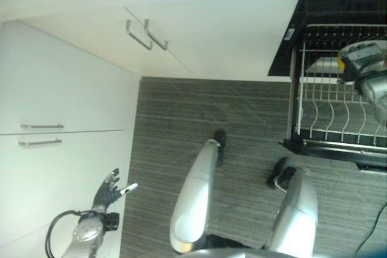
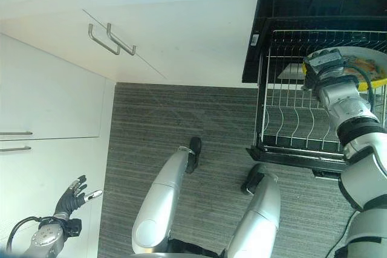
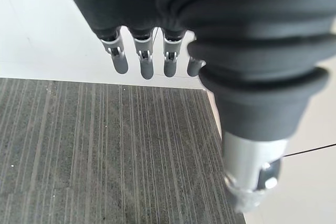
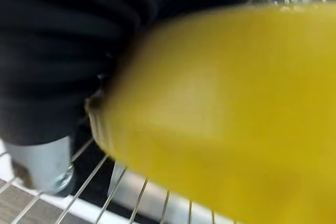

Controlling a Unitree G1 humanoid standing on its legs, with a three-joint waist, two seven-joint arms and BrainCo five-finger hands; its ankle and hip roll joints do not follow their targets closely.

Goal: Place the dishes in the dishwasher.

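A yellow plate hangs over the pulled-out white wire rack of the open dishwasher at the right. My right hand holds the plate by its near rim. In the right wrist view the plate's yellow underside lies close against the hand's dark cover, with rack wires below it. The rack's tines below the plate stand bare. My left hand hangs low at the left beside the white cabinets, holding nothing, its fingers straight.
White cabinet fronts with metal bar handles run along the left and the back. More handles sit on the drawers at the left. A grey striped floor lies between the cabinets and the dishwasher.
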